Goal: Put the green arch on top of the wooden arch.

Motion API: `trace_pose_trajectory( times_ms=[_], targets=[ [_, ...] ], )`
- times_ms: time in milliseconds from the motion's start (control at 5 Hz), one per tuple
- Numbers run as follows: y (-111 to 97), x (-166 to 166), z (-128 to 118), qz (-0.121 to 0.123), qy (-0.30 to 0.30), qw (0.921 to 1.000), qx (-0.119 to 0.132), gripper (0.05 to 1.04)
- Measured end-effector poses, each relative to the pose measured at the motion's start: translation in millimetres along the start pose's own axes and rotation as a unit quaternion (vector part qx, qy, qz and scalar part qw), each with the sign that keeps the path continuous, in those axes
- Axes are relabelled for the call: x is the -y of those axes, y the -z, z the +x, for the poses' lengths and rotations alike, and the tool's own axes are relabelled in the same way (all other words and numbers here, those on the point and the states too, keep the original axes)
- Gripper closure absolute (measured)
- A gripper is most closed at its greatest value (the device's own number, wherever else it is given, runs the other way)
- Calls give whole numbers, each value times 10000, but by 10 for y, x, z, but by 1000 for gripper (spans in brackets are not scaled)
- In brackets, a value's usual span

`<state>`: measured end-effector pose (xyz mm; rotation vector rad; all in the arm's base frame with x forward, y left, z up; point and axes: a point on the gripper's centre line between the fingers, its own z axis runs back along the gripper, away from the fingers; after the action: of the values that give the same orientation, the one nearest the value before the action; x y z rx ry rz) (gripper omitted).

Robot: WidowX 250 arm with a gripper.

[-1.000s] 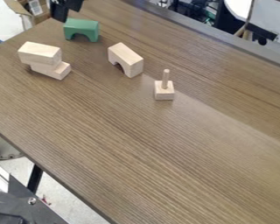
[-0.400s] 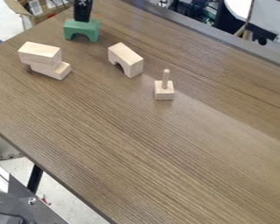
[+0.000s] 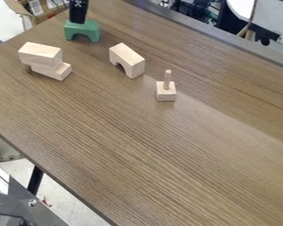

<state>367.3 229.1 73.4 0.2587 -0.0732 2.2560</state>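
Green arch (image 3: 83,28) sits beneath my pincer (image 3: 78,21), open or closed I can't tell; gripping off-centre could tip it towards the wooden arch (image 3: 128,55), at its four o'clock.

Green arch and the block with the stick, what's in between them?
The wooden arch stands between the green arch and the block with the stick; the camera view shows it.
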Motion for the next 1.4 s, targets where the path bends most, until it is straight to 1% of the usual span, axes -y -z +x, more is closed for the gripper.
trace_pose_trajectory(
  times_ms=[200, 400, 600, 800, 1000, 1200, 1400],
  targets=[
    [10, 22, 8, -63, 100, 9999, 32, 84],
    [161, 25, 17, 79, 69, 9999, 82, 84],
    [218, 39, 58, 106, -18, 9999, 81, 84],
    [244, 39, 45, 126, -15, 9999, 61, 135],
    [349, 18, 7, 273, 40, 9996, 29, 422],
    [356, 23, 4, 264, -19, 9996, -21, 485],
    [349, -9, -12, 277, 59, 9995, -115, 485]
  ],
)
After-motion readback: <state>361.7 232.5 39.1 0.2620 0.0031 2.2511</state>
